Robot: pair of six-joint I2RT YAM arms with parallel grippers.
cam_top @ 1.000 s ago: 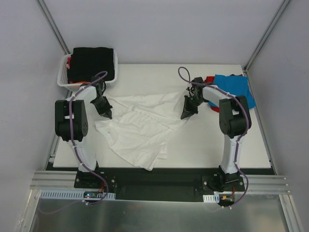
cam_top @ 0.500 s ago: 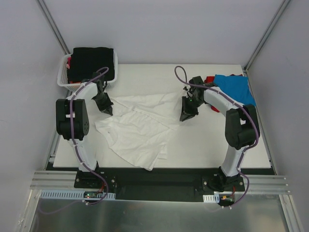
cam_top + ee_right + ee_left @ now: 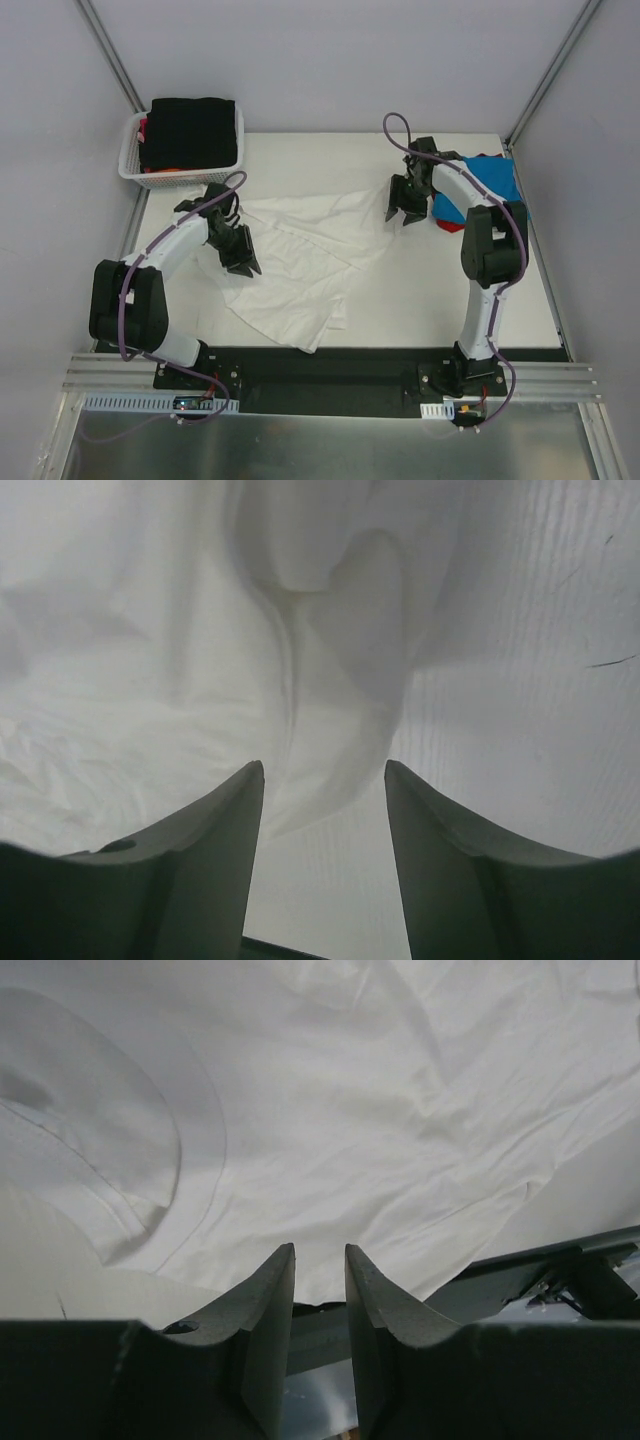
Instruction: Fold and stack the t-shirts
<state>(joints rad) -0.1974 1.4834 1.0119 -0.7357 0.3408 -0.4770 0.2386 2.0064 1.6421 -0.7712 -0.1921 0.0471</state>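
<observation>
1. White t-shirt (image 3: 300,262): lies crumpled and spread open on the table (image 3: 450,290), left of centre. One corner reaches the near table edge.

2. Left gripper (image 3: 243,264): positioned low over the left part of the white t-shirt.
- In the left wrist view, the left gripper (image 3: 319,1253) has its jaws slightly parted, with a narrow gap between them.
- No fabric sits in that gap. The cloth (image 3: 330,1110) spreads ahead of and below the fingertips, and its near hem passes just beyond them.
- Whether the tips touch the cloth cannot be told.

3. Right gripper (image 3: 404,212): positioned at the far right corner of the white t-shirt.
- In the right wrist view, the right gripper (image 3: 324,770) has its jaws released and standing well apart.
- A rounded fold of the shirt (image 3: 340,660) lies ahead of the jaws. Its tip reaches down between the two fingertips but is not clamped.
- Bare table (image 3: 540,680) shows to the right of the fold.

4. Other t-shirts:
- A blue t-shirt (image 3: 492,178) lies at the far right corner of the table, behind the right arm.
- A black t-shirt (image 3: 190,130) rests on top of the white basket (image 3: 128,165) at the far left corner.
</observation>
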